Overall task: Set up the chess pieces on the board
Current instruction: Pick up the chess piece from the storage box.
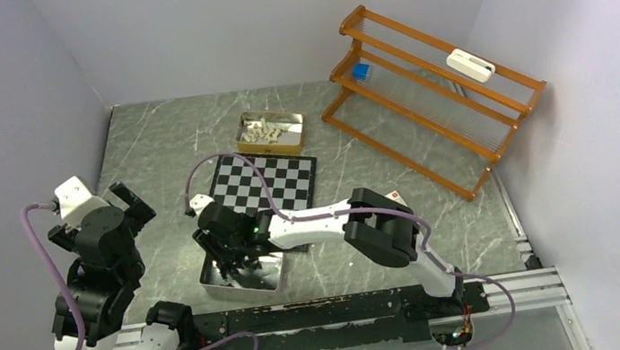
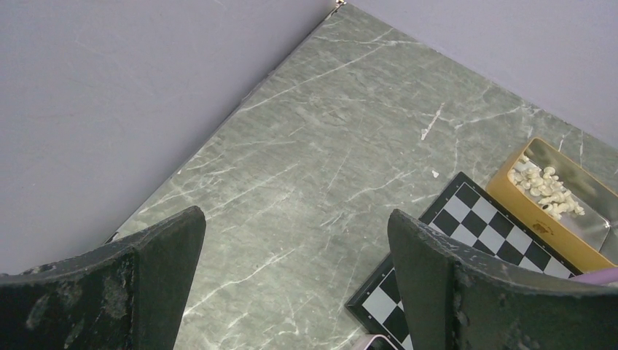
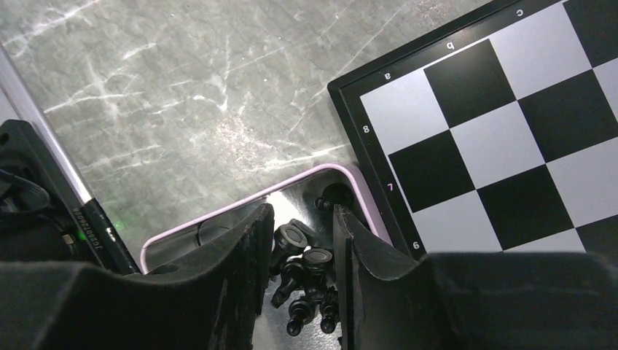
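**Left gripper** [image 2: 295, 219]: held clear above the table [image 1: 159, 159] at the left side. Its jaws are spread wide and nothing is held between them.

**Right gripper** [image 3: 302, 211]: lowered into the silver tray [image 3: 240, 208], which is set at the near edge of the board [image 1: 264, 184], just beside its near left corner. The fingers [image 3: 248, 255] are drawn fairly close together, with a narrow gap left between them. Several black pieces [image 3: 302, 262] are seen in that gap, heaped on the tray floor. Whether any piece is actually clamped cannot be told from the wrist view, and in the top view the fingertips are hidden by the arm's own wrist.

**Board:** laid flat on the table between the two trays. Rank numbers and file letters are printed along its black border.

**White pieces** [image 1: 264, 130]: piled loose in a yellow tray [image 1: 271, 150] that is placed against the board's far edge.

**Other items:** an orange rack [image 1: 432, 96] is stood at the far right of the table, well apart from the board. A small blue block [image 1: 360, 70] and a white object [image 1: 469, 65] are rested on it.
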